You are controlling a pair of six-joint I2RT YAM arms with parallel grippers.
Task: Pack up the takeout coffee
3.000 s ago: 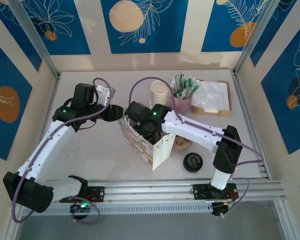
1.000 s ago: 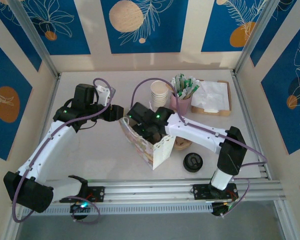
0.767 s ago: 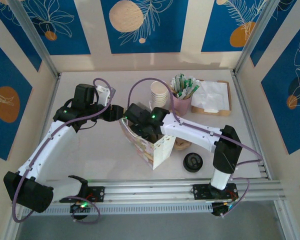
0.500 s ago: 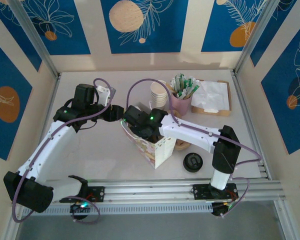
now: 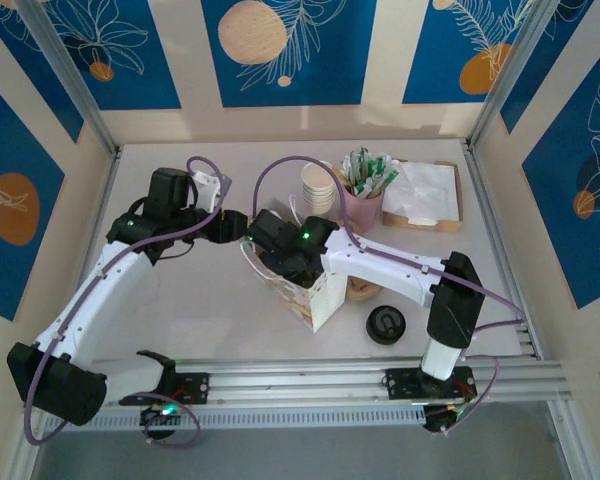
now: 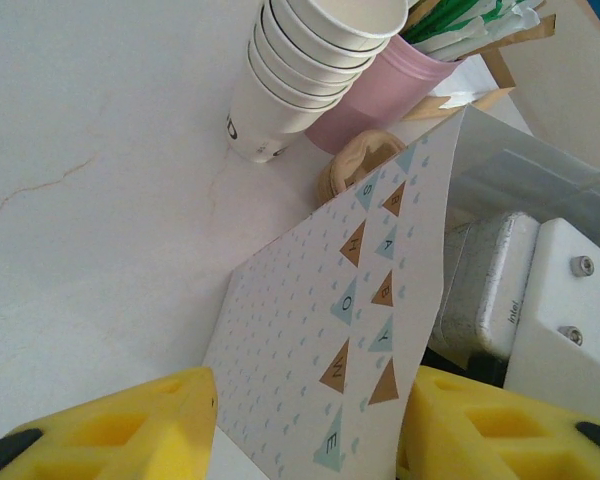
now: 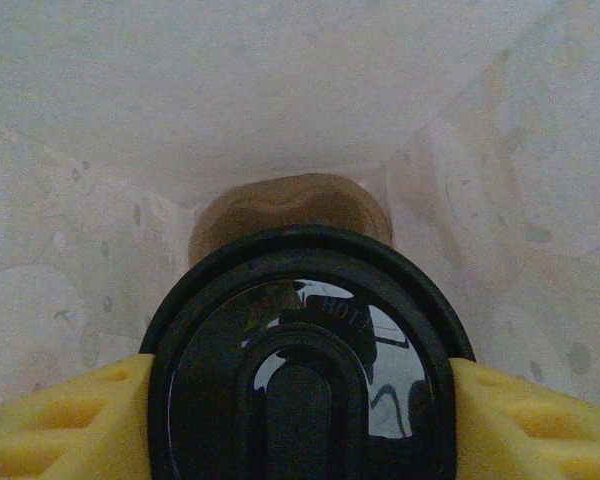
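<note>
A patterned paper bag (image 5: 325,298) stands open at mid-table. Its printed wall (image 6: 320,330) runs between the yellow fingers of my left gripper (image 6: 310,405), which is half open over the bag's rim at the bag's left end (image 5: 237,228). My right gripper (image 5: 285,262) reaches down into the bag's mouth. In the right wrist view it (image 7: 300,400) is shut on the takeout coffee cup, whose black lid (image 7: 300,340) spans the gap between the yellow fingers (image 7: 70,420). The bag's pale inner walls surround the cup. A brown shape (image 7: 290,205) lies beyond the lid; what it is, I cannot tell.
A loose black lid (image 5: 387,324) lies on the table right of the bag, with a brown cardboard piece (image 5: 365,288) beside it. Behind the bag stand stacked white cups (image 5: 318,185), a pink cup of sticks (image 5: 365,207) and a napkin tray (image 5: 426,195).
My right gripper has shifted a little left with the cup inside the bag, and the bag's front end has moved with it. The left arm has held still.
</note>
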